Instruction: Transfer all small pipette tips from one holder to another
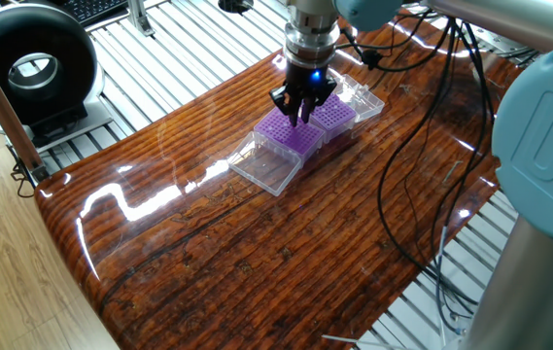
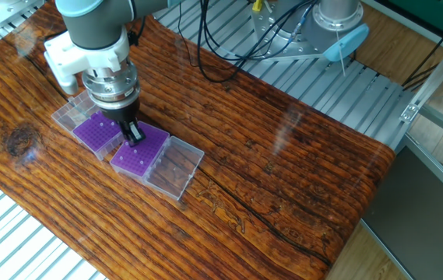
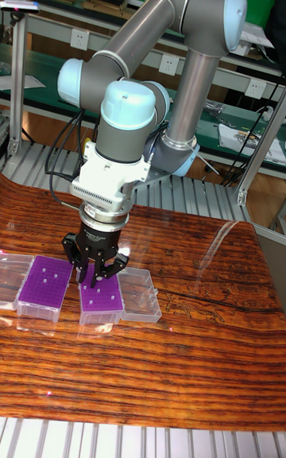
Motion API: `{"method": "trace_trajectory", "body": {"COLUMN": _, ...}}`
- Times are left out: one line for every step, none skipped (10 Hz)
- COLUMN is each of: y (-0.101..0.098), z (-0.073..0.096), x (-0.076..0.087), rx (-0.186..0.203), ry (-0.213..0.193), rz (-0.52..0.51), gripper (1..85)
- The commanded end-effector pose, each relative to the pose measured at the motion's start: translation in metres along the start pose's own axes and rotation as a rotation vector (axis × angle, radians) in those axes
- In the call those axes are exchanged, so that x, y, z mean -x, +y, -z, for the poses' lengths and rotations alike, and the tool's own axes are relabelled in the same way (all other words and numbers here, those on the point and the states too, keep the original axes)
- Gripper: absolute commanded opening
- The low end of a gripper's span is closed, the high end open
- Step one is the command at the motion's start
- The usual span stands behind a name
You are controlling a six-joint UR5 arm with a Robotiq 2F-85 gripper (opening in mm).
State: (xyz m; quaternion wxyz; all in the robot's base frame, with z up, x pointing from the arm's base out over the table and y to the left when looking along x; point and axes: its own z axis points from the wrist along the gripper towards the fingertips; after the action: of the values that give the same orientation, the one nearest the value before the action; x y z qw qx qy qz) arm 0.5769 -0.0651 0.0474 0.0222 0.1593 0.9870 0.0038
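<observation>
Two racks (image 3: 99,301) (image 3: 44,285) are seen; gripper (image 3: 92,273) fingers nearly closed, grip unclear; misalignment could jam a tip.

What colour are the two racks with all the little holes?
Purple, both racks. It shows best in the tall fixed view.

Wooden table (image 2: 283,187), glossy and strongly grained, with a dark knot (image 2: 20,140) near one edge. Two purple grid racks (image 3: 44,285) (image 3: 100,300) sat directly on it, side by side and close together, each with a clear hinged lid (image 3: 144,303) (image 3: 14,275) folded open flat on the tabletop at its outer side. Tiny pale tips (image 3: 94,296) stood in scattered holes of both racks.
</observation>
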Motion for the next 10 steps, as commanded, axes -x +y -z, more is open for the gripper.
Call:
{"method": "trace_trajectory", "body": {"y": 0.0023, "z": 0.0001, "x": -0.0003, "rx": 0.006, "ry": -0.002, "rz": -0.012, "gripper": 27.7}}
{"method": "trace_trajectory", "body": {"y": 0.0020, "z": 0.0006, "x": 0.0002, "rx": 0.007, "ry": -0.001, "rz": -0.010, "gripper": 27.7}}
{"method": "trace_trajectory", "body": {"y": 0.0014, "z": 0.0009, "x": -0.0002, "rx": 0.005, "ry": 0.000, "rz": -0.010, "gripper": 27.7}}
{"method": "trace_trajectory", "body": {"y": 0.0008, "z": 0.0013, "x": -0.0003, "rx": 0.002, "ry": -0.001, "rz": -0.010, "gripper": 27.7}}
{"method": "trace_trajectory", "body": {"y": 0.0007, "z": 0.0011, "x": -0.0005, "rx": -0.001, "ry": -0.002, "rz": -0.010, "gripper": 27.7}}
{"method": "trace_trajectory", "body": {"y": 0.0007, "z": 0.0008, "x": -0.0004, "rx": -0.001, "ry": -0.002, "rz": -0.012, "gripper": 27.7}}
{"method": "trace_trajectory", "body": {"y": 0.0007, "z": 0.0005, "x": -0.0002, "rx": -0.001, "ry": -0.002, "rz": -0.012, "gripper": 27.7}}
{"method": "trace_trajectory", "body": {"y": 0.0012, "z": 0.0004, "x": -0.0003, "rx": -0.002, "ry": -0.004, "rz": -0.013, "gripper": 27.7}}
{"method": "trace_trajectory", "body": {"y": 0.0013, "z": 0.0002, "x": -0.0009, "rx": -0.005, "ry": -0.005, "rz": -0.015, "gripper": 27.7}}
{"method": "trace_trajectory", "body": {"y": 0.0008, "z": 0.0008, "x": -0.0014, "rx": -0.006, "ry": -0.004, "rz": -0.014, "gripper": 27.7}}
